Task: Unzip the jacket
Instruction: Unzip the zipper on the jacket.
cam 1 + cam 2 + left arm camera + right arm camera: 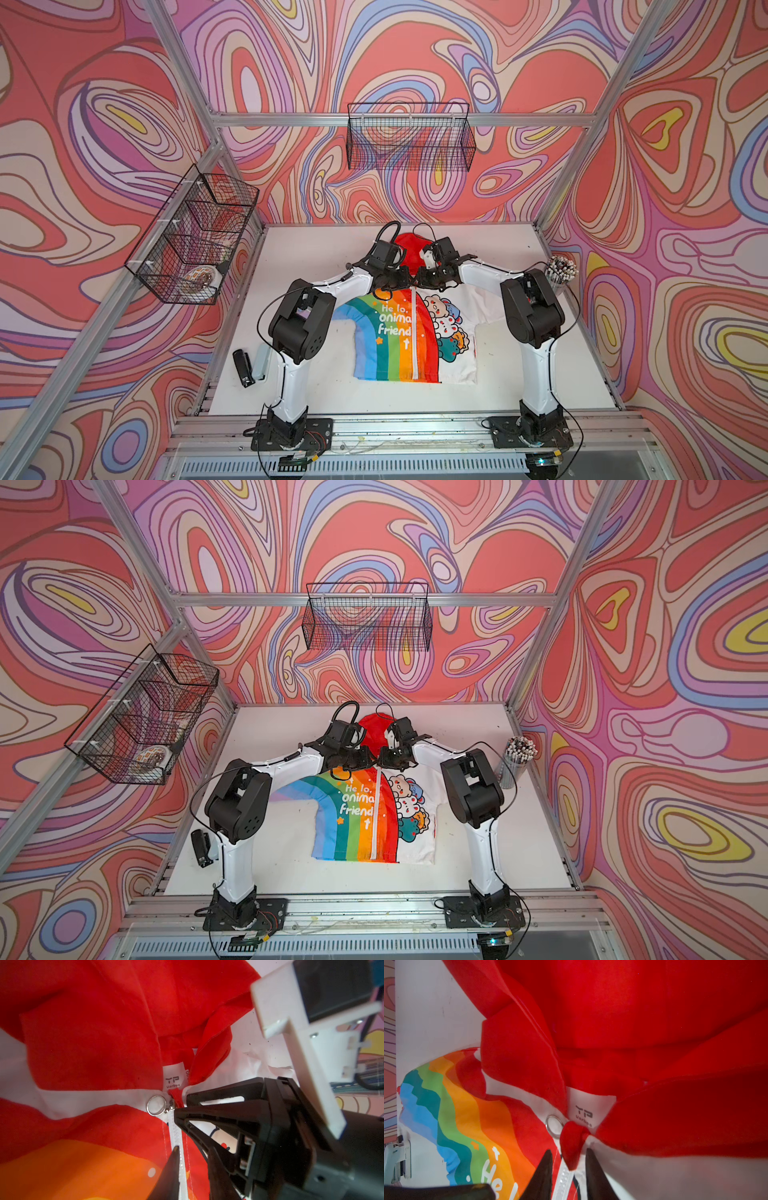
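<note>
At the collar, left hand (193, 1148): dark fingertips slightly spread, straddling the white centre zipper (176, 1132) just below its slider; nothing visibly pinched.
Right hand (569, 1151): tips apart, with a small red fabric nub (572, 1142) lying between them unclamped; its black fingers reach the slider beside the silver ring pull (156, 1105).
Beside the ring: white neck label (173, 1078) printed "Uarbes".
Task thing: small hooded child's jacket (399, 332), half rainbow-striped and half white with cartoon animals, lying flat mid-tabletop (316, 249); red hood (409, 245) toward the back wall; zipper closed along its visible length.
In the way: both wrists cover the collar in both top views.
Around: grey cup of pencils (559, 274) at the right edge; black oblong device (243, 368) at the left edge; black wire back basket (409, 137) on the rear rail; black wire side basket (195, 232) on the left rail.
</note>
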You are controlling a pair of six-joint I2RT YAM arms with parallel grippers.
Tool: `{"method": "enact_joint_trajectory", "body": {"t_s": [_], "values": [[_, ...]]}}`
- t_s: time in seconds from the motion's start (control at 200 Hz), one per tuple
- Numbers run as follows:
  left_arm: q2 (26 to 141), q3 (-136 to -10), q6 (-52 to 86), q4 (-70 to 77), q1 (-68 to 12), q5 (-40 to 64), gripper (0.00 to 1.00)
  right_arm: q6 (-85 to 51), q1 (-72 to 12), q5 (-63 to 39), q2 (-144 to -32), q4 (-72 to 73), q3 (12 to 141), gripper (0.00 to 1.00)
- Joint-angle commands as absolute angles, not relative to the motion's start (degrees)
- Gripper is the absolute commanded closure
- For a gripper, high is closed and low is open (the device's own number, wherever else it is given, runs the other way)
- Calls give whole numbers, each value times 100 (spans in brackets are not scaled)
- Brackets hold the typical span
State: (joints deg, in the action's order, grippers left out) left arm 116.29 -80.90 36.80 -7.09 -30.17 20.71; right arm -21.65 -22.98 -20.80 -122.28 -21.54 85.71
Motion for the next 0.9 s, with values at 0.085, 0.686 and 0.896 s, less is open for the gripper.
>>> {"method": "enact_joint_trajectory", "body": {"t_s": [0.085,0.686,0.896], "values": [[11870,-8287,3875,-641,-2860,1978,76,-2191,-2318,-1903,-12461,-2325,8814,71],[12602,-9075,3627,-1089,-2795,2241,74,-2544,-2241,-1911,-12620,-2155,8686,95],[12842,-9294,3535,-1201,-2787,2410,74,-2602,-2187,-1982,-12639,-2144,8657,96]]}}
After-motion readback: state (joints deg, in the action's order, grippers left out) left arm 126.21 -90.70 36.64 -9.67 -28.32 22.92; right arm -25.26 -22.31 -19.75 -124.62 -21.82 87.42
